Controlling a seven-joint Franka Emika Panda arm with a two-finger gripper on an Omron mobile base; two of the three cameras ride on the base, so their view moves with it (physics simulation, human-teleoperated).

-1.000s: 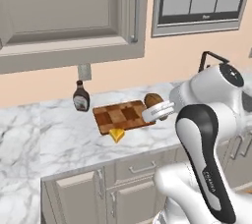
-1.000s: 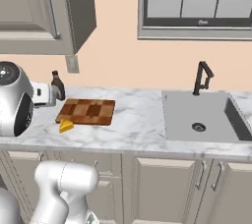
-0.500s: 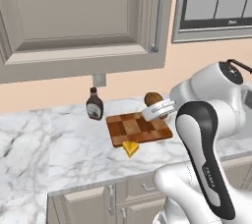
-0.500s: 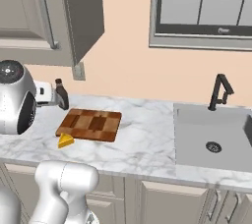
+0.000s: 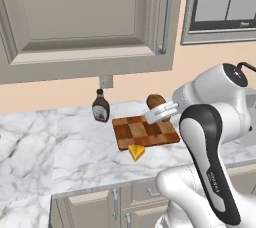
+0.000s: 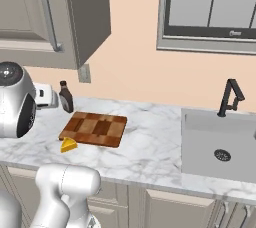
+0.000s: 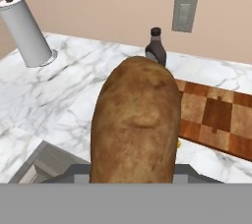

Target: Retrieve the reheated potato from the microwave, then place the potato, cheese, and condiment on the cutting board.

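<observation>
Gripper clamped on potato, not yet above board. Best lowered onto board centre, then released.

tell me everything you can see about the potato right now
The potato is a brown oval lump with dull, rough, slightly dimpled skin, whole and unpeeled. It is held in the claw, up off the counter, off to the left of the cutting board and not resting on it. In the hand view it stands lengthwise close to the camera, partly hiding the condiment behind it. Apart from the claw, nothing touches it.
</observation>
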